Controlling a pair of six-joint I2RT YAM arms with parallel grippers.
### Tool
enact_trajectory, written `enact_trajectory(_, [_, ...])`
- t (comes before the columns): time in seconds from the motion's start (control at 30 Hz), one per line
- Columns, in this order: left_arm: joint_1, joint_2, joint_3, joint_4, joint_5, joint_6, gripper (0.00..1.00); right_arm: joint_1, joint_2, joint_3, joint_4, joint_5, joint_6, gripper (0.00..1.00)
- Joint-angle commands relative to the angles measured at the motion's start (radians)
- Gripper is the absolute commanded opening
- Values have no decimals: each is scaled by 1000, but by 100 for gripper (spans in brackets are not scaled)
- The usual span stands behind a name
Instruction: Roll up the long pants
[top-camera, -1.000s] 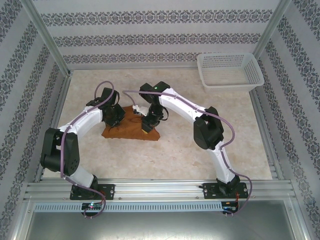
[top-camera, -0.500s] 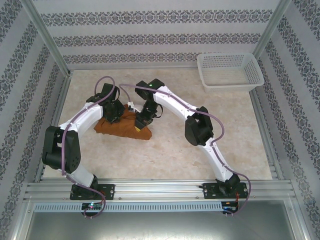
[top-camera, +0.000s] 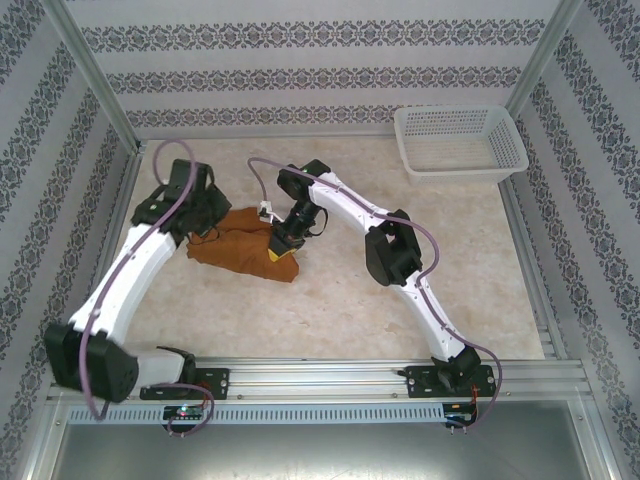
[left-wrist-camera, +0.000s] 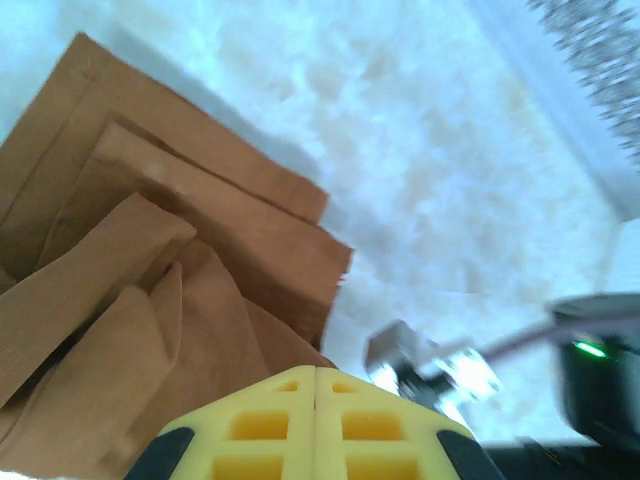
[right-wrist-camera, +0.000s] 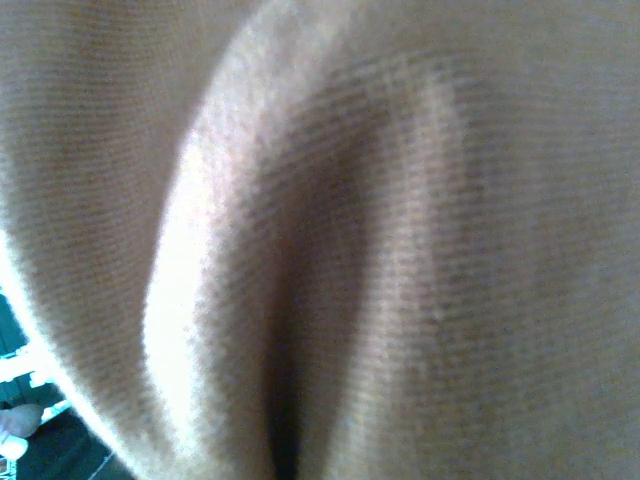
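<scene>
Lying in a soft, crumpled bundle, the long pants (top-camera: 238, 248) are sitting on the table (top-camera: 400, 300) between the two claws. The right claw (top-camera: 281, 250) is pressing onto one end of the bundle. Its camera is looking at the brown cloth from so close that the fingers are hiding, so I cannot tell if it is pinching or not. The left claw (left-wrist-camera: 315, 385) is rising above the other end of the pants, with its two yellow fingers squeezed tight together, touching each other. Just ahead of the left claw and a bit to its left, flat folded layers of the pants are stacking up like steps. Far past the right claw, well apart from the pants, a white basket (top-camera: 455, 170) is sitting in the table's far corner.
</scene>
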Motion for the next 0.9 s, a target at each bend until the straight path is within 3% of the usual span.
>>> enact_trajectory(0.0, [6, -101, -93, -72, -6, -68, 0, -2, 38, 19, 50, -41, 17, 0])
enact_trajectory(0.17, [-4, -211, -264, -26, 6, -143, 0, -6, 45, 19, 47, -44, 14, 0])
enact_trajectory(0.33, [-4, -148, -303, 50, -5, -137, 0, -10, 43, 7, 38, -44, 4, 0])
enact_trajectory(0.43, [-3, -49, -288, 106, -42, -114, 0, -10, 37, -1, 39, -44, 3, 0])
enact_trajectory(0.67, [6, 341, -179, 197, -173, -90, 0, -12, 34, -24, 31, -47, -6, 0])
enact_trajectory(0.87, [8, 584, -65, 181, -180, -117, 0, -17, 16, -76, 33, -32, -22, 0])
